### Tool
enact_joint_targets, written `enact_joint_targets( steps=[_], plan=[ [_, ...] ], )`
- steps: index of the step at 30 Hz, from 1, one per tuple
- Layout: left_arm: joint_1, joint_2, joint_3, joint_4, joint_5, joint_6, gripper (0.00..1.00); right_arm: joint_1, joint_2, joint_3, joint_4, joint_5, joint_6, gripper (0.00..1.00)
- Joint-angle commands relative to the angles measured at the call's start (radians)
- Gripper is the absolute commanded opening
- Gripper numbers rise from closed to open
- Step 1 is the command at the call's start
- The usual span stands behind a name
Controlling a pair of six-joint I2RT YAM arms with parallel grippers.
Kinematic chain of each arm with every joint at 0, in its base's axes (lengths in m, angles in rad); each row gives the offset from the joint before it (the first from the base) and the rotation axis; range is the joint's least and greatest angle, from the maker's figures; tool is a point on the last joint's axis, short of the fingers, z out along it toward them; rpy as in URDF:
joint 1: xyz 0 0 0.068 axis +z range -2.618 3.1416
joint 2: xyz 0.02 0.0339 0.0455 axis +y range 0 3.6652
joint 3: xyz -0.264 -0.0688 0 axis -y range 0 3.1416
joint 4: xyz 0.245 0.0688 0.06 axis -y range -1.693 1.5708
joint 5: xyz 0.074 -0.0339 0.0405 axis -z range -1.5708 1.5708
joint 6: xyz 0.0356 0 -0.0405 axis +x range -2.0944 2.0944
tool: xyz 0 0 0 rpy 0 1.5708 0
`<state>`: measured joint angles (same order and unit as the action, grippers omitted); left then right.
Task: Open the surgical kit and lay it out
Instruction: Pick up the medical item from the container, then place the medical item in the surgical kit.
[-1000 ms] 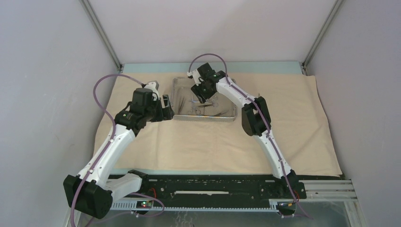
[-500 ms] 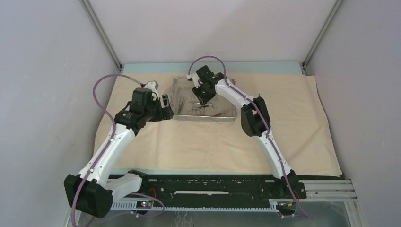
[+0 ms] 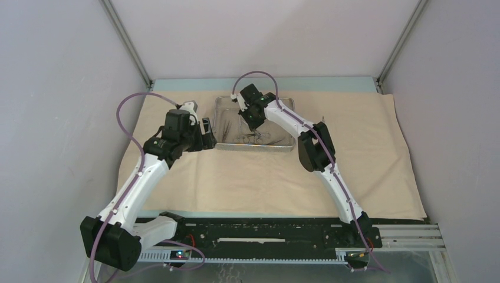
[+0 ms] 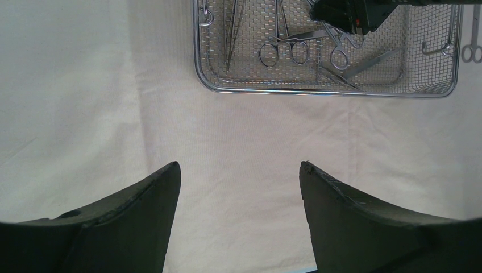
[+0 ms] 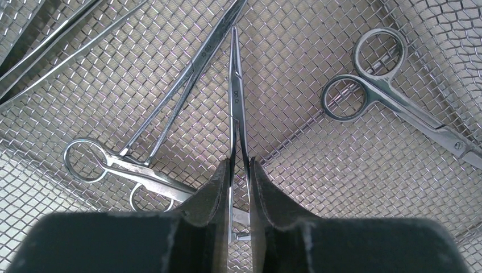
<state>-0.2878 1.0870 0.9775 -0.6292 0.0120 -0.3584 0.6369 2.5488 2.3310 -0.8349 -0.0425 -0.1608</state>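
Grey walls [image 3: 265, 35] are closing in the cell on three sides, and the desk [image 3: 330, 83] is showing only as pale blue strips past the far and near edges of the beige wrapping cloth [image 3: 253, 183], which is lying opened out flat over almost all of it. The steel tray [image 3: 253, 147] is sitting on the cloth toward the far side, roughly centred between the two arms. The right claw [image 5: 240, 165] is reaching down into the tray and is closed on the slim forceps [image 5: 236, 91], with one finger pressing each side of the shanks and the tips pointing away from the wrist camera. The forceps are lying flat on the mesh, not lifted as far as I can tell. Beside them to the left in the right wrist view, a second ring-handled forceps [image 5: 170, 108] is lying at an angle, tweezers [image 5: 51, 51] are sitting in the upper left corner, and scissors [image 5: 392, 96] are lying well apart on the right. The left claw [image 4: 240, 168] is hanging over bare cloth just beside the tray's left end with its jaws standing wide apart and nothing between them. In the left wrist view one more ring-handled instrument [image 4: 470, 45] is lying on the cloth just outside the tray rim, cut off by the frame edge.
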Motion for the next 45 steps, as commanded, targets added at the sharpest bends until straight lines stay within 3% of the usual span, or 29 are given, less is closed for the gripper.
enact_joint_targets(
  steps=[1, 33, 45],
  plan=[
    [0.006, -0.003, -0.016, 0.028, 0.014, -0.002, 0.81, -0.008, -0.063, -0.015, -0.006, 0.042, 0.045, 0.13],
    [0.006, -0.013, -0.021, 0.032, 0.029, -0.006, 0.81, -0.086, -0.284, -0.027, -0.035, 0.113, 0.135, 0.07],
    [0.006, -0.029, -0.028, 0.039, 0.066, -0.009, 0.81, -0.223, -0.536, -0.331, 0.031, 0.129, 0.155, 0.06]
  ],
)
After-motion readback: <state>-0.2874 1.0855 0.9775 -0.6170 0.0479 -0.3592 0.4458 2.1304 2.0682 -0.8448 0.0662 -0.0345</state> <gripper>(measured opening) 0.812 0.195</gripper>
